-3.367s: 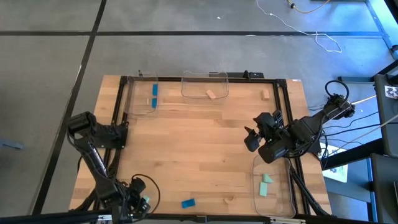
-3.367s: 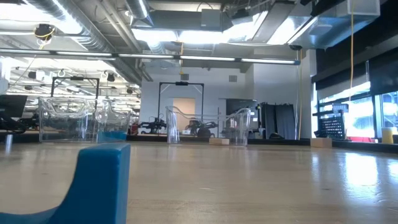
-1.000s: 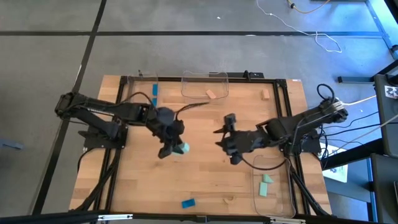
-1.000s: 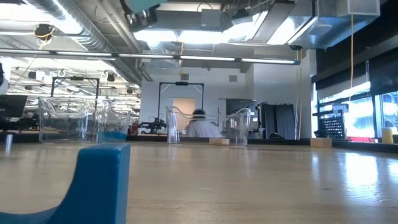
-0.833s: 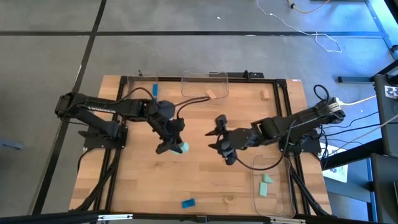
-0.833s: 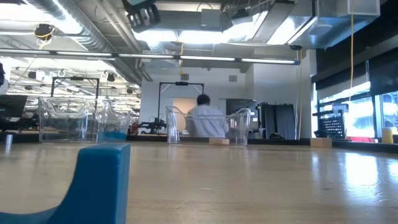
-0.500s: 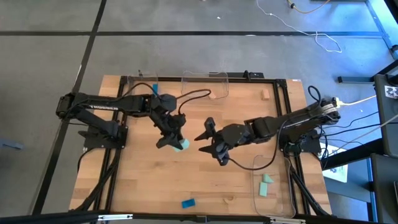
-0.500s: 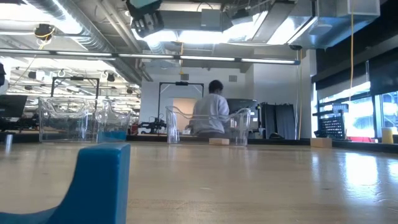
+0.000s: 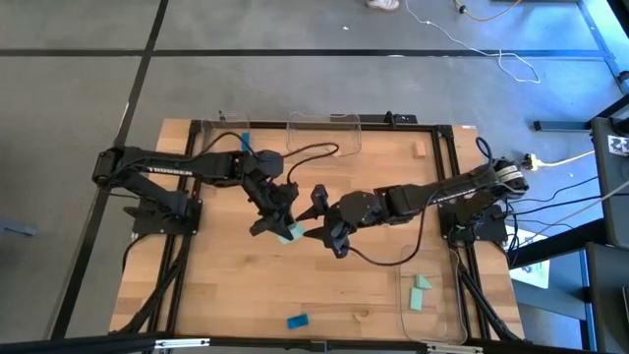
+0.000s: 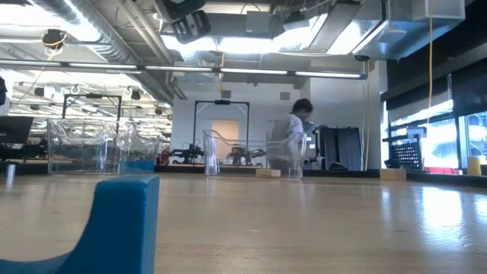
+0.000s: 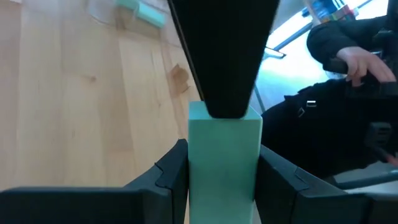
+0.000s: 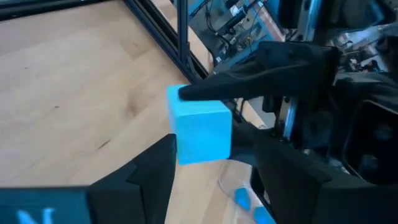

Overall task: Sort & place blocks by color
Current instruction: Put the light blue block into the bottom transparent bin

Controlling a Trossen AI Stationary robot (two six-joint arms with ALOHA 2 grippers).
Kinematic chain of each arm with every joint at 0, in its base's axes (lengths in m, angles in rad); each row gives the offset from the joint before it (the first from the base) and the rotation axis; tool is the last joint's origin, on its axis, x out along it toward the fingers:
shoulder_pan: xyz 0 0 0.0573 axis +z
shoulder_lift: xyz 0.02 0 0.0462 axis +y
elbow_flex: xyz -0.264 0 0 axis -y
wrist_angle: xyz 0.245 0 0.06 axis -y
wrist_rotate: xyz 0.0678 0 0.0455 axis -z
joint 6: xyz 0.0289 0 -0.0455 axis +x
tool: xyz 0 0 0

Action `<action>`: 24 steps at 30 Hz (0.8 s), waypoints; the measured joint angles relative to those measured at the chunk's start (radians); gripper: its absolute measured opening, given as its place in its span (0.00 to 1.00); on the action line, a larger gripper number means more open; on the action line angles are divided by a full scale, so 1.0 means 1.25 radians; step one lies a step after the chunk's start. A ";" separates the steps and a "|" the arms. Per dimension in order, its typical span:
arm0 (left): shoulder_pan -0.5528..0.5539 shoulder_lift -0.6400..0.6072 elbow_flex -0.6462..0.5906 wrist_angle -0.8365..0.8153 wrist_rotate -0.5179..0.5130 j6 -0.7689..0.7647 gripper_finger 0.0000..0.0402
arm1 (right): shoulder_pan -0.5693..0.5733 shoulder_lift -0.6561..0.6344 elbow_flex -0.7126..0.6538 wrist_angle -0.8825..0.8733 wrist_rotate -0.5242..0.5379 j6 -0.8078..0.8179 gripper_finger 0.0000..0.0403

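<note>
Nearby, the right end effector (image 9: 321,218) seemingly brackets the held block (image 9: 289,233).

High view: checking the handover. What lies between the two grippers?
Only the mint block, clamped in the left gripper; the right gripper stands open beside it, as the high view shows.

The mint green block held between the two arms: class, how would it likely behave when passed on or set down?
The mint green block looks rigid: its edges stay straight in the left gripper. Its flat faces suggest it would rest without rolling. Smooth sides might slip as the right gripper, jaws apart, takes it.
</note>
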 joint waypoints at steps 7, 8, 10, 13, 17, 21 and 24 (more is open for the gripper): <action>0.000 0.008 0.000 0.022 0.000 0.001 0.31 | -0.013 0.010 0.000 0.018 -0.056 -0.021 0.54; 0.000 0.007 0.000 0.024 0.000 0.002 0.31 | -0.015 0.013 0.001 0.028 -0.057 -0.021 0.54; 0.001 0.007 0.000 0.026 -0.001 0.002 0.31 | -0.015 0.016 0.001 0.030 -0.059 -0.021 0.54; 0.004 0.007 0.000 0.038 0.000 0.002 0.31 | -0.017 0.027 0.001 0.041 -0.072 -0.021 0.54; 0.005 0.007 0.000 0.038 -0.007 0.002 0.31 | -0.018 0.043 0.001 0.045 -0.076 -0.021 0.54; 0.004 0.007 0.000 0.044 -0.008 0.002 0.31 | -0.018 0.055 0.001 0.056 -0.075 -0.021 0.54; 0.004 0.007 0.000 0.043 -0.007 0.002 0.31 | -0.018 0.058 0.001 0.063 -0.076 -0.021 0.50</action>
